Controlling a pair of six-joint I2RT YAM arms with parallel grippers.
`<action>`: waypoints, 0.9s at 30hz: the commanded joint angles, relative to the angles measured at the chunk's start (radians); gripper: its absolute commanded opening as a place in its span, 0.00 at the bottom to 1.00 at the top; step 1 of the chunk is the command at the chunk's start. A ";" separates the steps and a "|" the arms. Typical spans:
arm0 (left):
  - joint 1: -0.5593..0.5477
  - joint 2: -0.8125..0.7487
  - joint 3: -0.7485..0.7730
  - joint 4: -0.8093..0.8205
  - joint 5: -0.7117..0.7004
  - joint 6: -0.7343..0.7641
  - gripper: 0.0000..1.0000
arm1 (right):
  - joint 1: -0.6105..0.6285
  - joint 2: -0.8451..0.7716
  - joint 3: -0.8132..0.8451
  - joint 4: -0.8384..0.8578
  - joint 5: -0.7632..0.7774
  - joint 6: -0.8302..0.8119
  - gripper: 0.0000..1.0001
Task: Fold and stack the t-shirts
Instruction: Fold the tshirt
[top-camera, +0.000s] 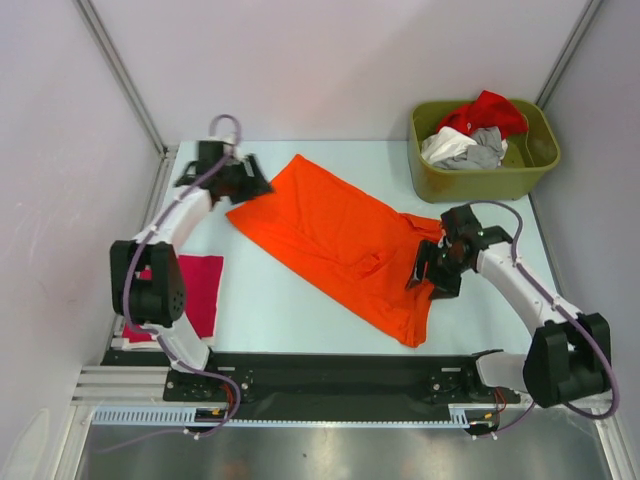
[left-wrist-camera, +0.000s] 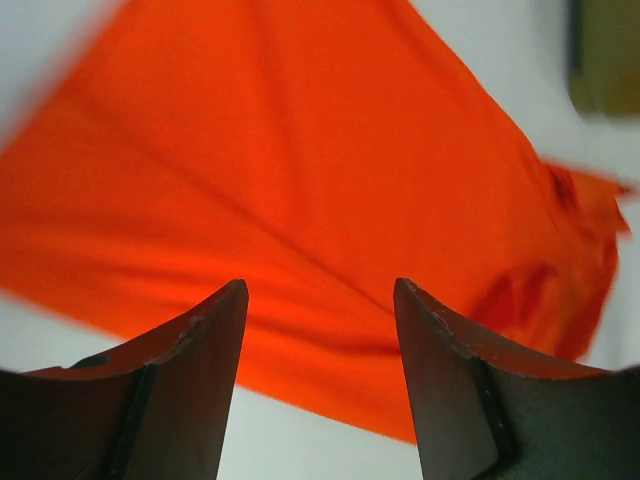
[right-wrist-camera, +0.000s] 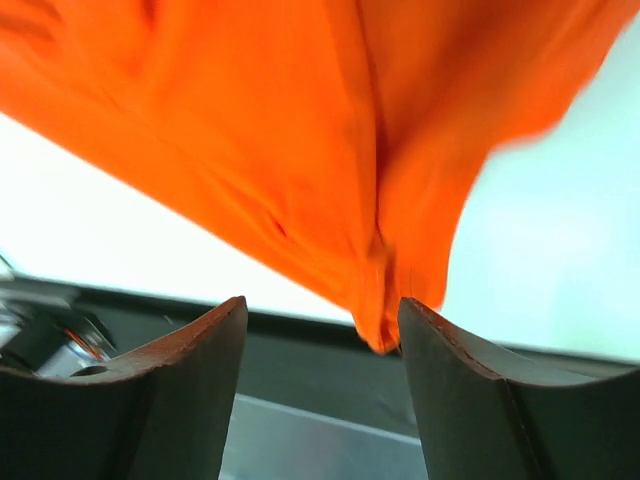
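The orange tee (top-camera: 340, 240) is spread flat and slantwise across the middle of the table (top-camera: 270, 310), running from upper left of centre down towards the lower right. One layer only can be made out, with a few creases and a bunched patch at its right edge; no fold is seen in it, so its folding is judged not yet begun.

The left claw (left-wrist-camera: 320, 320) is seen at the tee's upper-left corner with its jaws standing well apart. Nothing is gripped: only the cloth lying beyond is seen through the gap.

The right claw (right-wrist-camera: 322, 330) is placed at the tee's right edge, and its jaws are likewise parted. A tip of orange cloth is seen through the gap, lying on the table well beyond the fingers, and it is not pinched.

A magenta tee (top-camera: 200, 285) lies at the left edge of the frame, partly hidden under the left arm. It looks folded into a flat rectangle and is taken as the start of the stack.

In the green bin (top-camera: 480, 182) at upper right, a red tee (top-camera: 490, 110), a white one (top-camera: 445, 148) and a grey one (top-camera: 485, 150) are heaped unfolded.

Roughly one tee of five is judged done. The orange tee remains to be folded and stacked, then the three from the bin.
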 joint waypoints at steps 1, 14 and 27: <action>-0.246 -0.006 -0.044 0.051 0.120 0.042 0.66 | -0.060 0.091 0.107 0.106 0.028 -0.050 0.67; -0.649 0.146 0.038 0.081 -0.020 0.081 0.65 | -0.178 0.332 0.185 0.346 -0.090 -0.087 0.46; -0.716 0.307 0.145 0.040 -0.058 0.067 0.67 | -0.177 0.416 0.159 0.464 -0.059 -0.093 0.57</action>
